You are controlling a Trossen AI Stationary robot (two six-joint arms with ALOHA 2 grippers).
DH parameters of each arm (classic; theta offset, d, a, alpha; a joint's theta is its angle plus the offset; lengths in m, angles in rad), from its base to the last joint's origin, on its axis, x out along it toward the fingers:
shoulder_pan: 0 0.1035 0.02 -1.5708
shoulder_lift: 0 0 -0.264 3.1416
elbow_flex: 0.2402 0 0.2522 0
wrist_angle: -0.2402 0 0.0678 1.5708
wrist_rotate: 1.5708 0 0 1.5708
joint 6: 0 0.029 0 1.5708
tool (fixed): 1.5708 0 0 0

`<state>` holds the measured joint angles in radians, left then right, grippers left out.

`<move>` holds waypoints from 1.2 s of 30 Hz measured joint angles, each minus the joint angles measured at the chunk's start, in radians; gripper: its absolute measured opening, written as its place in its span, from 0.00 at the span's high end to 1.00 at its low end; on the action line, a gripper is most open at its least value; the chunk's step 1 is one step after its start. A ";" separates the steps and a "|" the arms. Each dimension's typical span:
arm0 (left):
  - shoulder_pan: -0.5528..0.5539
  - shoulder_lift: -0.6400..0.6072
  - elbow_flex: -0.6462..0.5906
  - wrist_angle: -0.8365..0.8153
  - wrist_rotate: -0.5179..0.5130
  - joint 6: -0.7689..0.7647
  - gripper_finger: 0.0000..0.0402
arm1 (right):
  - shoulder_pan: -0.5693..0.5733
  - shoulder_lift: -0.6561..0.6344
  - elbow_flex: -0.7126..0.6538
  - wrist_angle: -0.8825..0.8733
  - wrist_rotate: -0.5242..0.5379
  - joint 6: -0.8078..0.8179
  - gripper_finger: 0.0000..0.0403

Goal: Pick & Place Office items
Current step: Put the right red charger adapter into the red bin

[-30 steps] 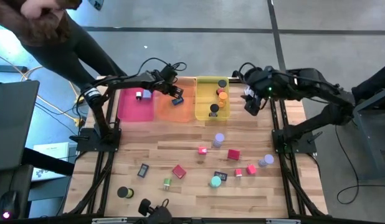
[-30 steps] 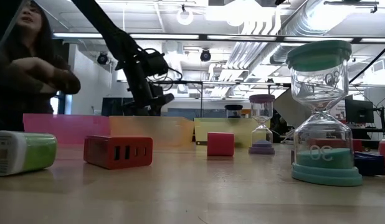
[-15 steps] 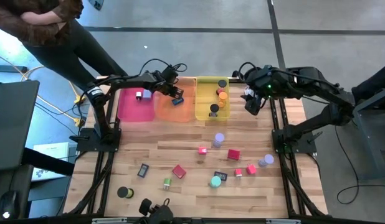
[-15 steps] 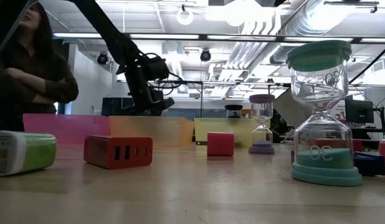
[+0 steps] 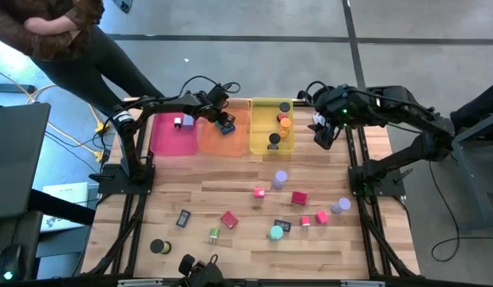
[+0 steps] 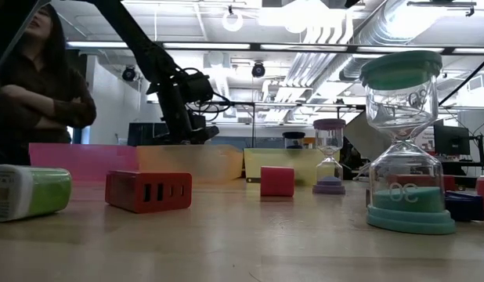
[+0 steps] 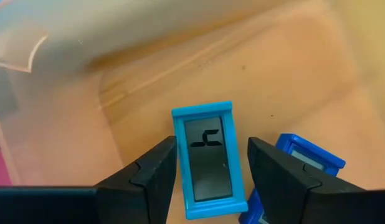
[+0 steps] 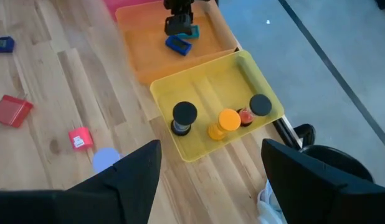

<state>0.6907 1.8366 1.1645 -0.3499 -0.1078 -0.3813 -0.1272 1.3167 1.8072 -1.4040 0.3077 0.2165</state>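
Note:
My left gripper reaches down into the orange tray, and its fingers stand open on either side of a light blue flat rectangle that lies on the tray floor. The rectangle's near end overlaps a second blue rectangle. My right gripper hangs open and empty above the table's far right, beside the yellow tray, which holds black and orange cylinders. Red cubes, a purple cylinder, a teal one and other pieces lie loose on the wooden table. My left gripper stands astride the blue rectangle's two long edges, coming from above at a slant. A strip of tray floor shows between the rectangle and one finger. Whether the other finger touches the edge, I cannot tell.
A pink tray with a small white device stands left of the orange one. A person stands beyond the table's far left corner. In the low view a red block and hourglass-shaped pieces stand near the front.

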 joint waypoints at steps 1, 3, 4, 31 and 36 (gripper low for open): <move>0.000 0.000 0.000 0.000 0.000 0.000 0.53 | 0.000 0.000 0.000 0.000 0.000 0.000 0.34; 0.000 0.000 0.000 0.000 0.000 0.000 0.53 | 0.000 0.000 0.000 0.000 0.001 0.006 0.34; 0.000 0.000 0.000 0.000 0.000 0.000 0.52 | 0.000 0.000 0.000 0.000 0.002 0.011 0.34; 0.001 -0.047 0.004 -0.042 0.041 0.030 0.52 | 0.000 0.000 0.000 0.003 0.012 0.078 0.34; 0.000 -0.068 0.004 -0.066 0.037 0.036 0.52 | 0.004 0.000 0.000 0.002 0.026 0.084 0.34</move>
<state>0.6906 1.7682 1.1683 -0.4155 -0.0711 -0.3449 -0.1234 1.3167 1.8072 -1.4017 0.3332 0.3010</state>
